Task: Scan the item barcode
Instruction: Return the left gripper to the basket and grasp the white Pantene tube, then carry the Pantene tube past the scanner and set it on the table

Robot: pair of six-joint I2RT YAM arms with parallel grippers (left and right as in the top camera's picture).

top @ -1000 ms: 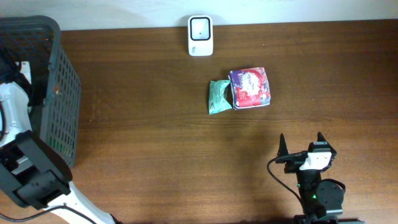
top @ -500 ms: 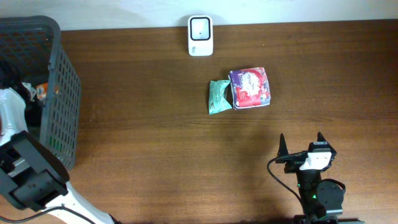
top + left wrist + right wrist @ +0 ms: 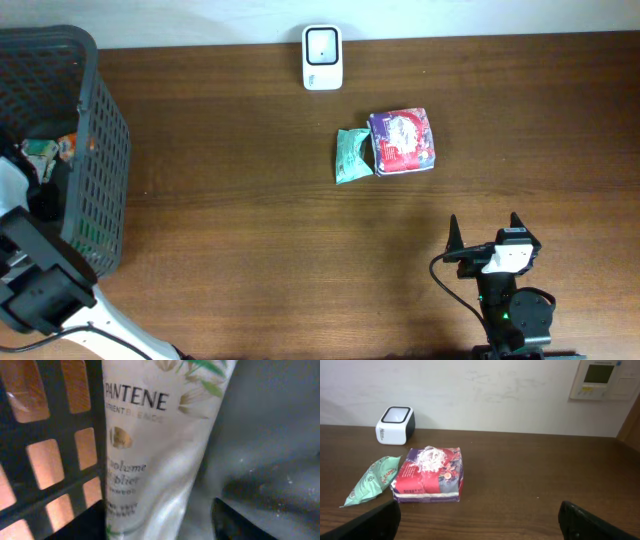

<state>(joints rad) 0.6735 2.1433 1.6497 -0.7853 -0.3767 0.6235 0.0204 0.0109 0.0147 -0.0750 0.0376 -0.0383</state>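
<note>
Table (image 3: 250, 250): brown wood, it ran the full width of the overhead view.
Basket (image 3: 100, 170): dark grey mesh, it stood at the table's left edge, and the left arm reached down into it.
Tube (image 3: 150, 460): a white Pantene tube, it lay inside the basket against the slotted wall. It filled about a third of the left wrist view.
Purple package (image 3: 402, 141): it lay flat, right of the table's centre, with its printed face up.
Green packet (image 3: 350, 156): it lay just left of the purple package, touching its edge.
Scanner (image 3: 322, 58): a small white unit with a dark window, it stood at the far edge, well apart from the basket.
Left gripper (image 3: 160, 522): its fingers stood apart, one on each side of the tube's lower end. Whether they pressed the tube could not be told.
Right gripper (image 3: 485, 225): it was at the near right of the table, fingers spread wide and released, facing the purple package.
</note>
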